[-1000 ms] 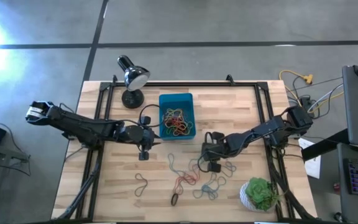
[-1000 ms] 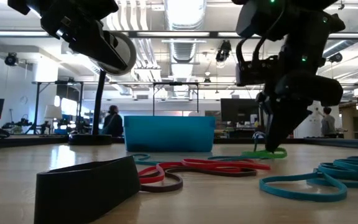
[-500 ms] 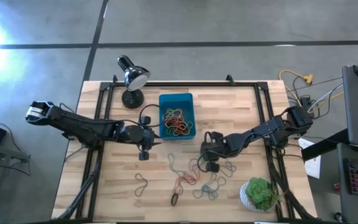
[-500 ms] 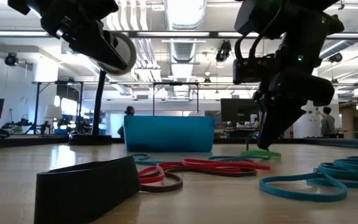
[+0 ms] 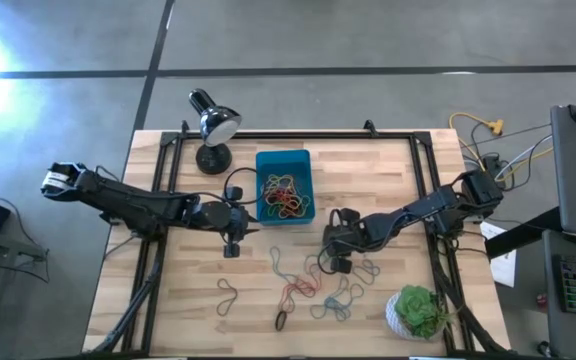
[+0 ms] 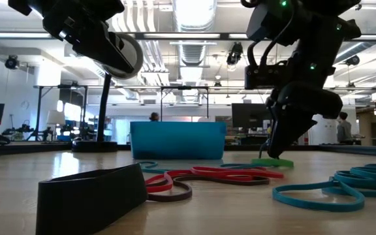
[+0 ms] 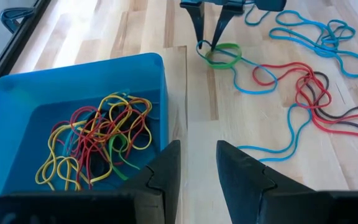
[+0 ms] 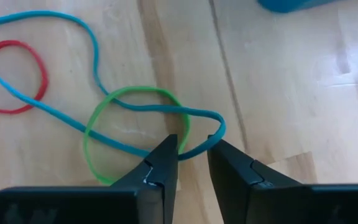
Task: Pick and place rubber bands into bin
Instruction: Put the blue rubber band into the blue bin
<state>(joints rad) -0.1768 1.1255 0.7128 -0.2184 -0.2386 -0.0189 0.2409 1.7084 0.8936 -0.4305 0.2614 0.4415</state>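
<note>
The teal bin (image 5: 284, 160) sits near the table's far edge and holds a tangle of rubber bands (image 7: 98, 140). Several loose bands (image 5: 308, 285) lie flat on the wood nearer the front, among them a green band (image 8: 98, 124) crossed by a long blue band (image 8: 197, 113). My right gripper (image 8: 193, 152) points down at the table, open by a narrow gap. Its fingertips straddle the blue band's bend beside the green band's rim (image 7: 208, 46). My left gripper (image 7: 197, 162) hovers open beside the bin's near wall (image 5: 233, 245), with nothing between its fingers. My right gripper comes from above, pointing down, with one fingertip (image 8: 166, 146) at the green band's rim and the blue band's bend (image 8: 219, 127) running into the gap. The green band lies flat on the table, but the blue band's bend is raised at the fingertips. Whether the fingers touch either band, I cannot tell.
A black desk lamp (image 5: 211, 125) stands at the far left corner, left of the bin. A green plant in a white pot (image 5: 420, 310) stands at the near right corner. A wide black band (image 6: 90, 196) lies close to the near edge. Black frame rails run along the table's sides.
My right gripper has shifted a little toward the table's left, staying low with its fingertips at the green band. The left arm has kept still.
</note>
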